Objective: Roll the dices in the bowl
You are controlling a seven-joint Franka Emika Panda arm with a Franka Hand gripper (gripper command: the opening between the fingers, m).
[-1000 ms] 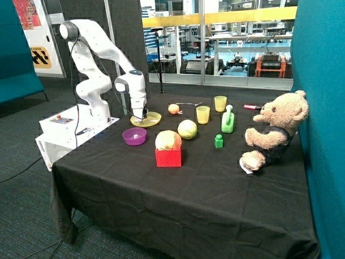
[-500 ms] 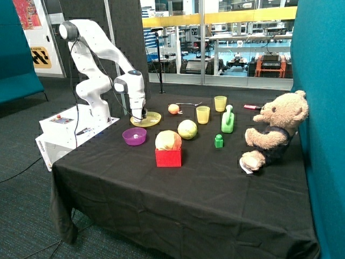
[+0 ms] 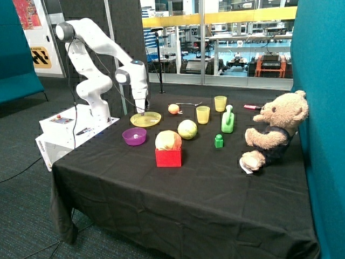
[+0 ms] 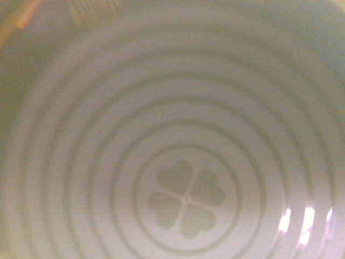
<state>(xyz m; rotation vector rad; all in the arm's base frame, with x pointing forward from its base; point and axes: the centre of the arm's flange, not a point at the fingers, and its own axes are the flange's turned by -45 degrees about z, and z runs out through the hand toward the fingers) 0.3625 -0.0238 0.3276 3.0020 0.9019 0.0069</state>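
Fingers of white arm's gripper (image 3: pixel 142 111) not visible, opening cannot be told; it hangs just above flat yellow plate (image 3: pixel 145 119). Tiny whitish dices (image 3: pixel 135 136) barely seen inside small purple plastic bowl (image 3: pixel 134 136), beside plate.

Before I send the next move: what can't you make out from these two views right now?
- Outside view: whether the gripper above the yellow plate is open or holding anything; too small.
- Outside view: the dices in the purple bowl show only as a whitish speck.
- Wrist view: only the plate's rings; no gripper, no bowl.
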